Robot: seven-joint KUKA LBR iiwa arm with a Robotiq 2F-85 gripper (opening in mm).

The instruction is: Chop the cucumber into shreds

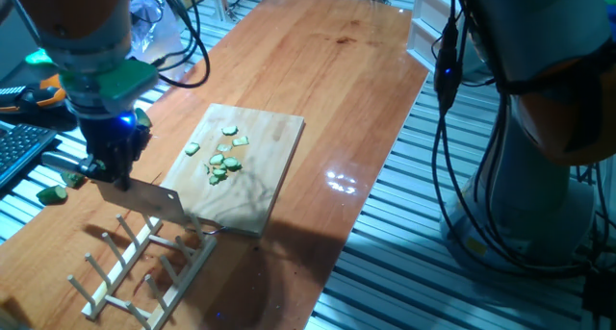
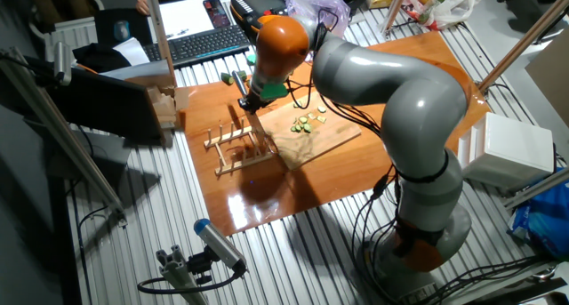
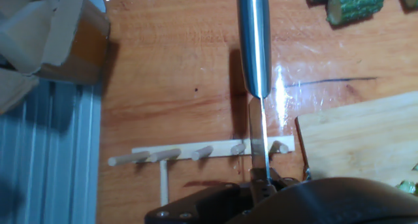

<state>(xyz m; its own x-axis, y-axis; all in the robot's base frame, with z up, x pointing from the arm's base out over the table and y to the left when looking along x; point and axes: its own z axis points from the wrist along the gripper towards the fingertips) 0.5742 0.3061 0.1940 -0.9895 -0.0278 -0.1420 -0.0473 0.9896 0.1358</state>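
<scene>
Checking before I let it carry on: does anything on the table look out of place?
The knife in the end effector hangs over the wooden peg rack, off the cutting board. The cucumber slices lie together on the board. Nothing looks spilled or damaged.

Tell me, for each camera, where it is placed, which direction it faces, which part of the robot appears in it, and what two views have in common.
One fixed view: high beside the table, looking down on it; the gripper holds a knife beside the wooden board.
The other fixed view: high, on another side, looking down; the whole arm shows.
Hand view: on the hand, looking down the knife handle at the peg rack.
Both fixed views share the cucumber slices on the board.
</scene>
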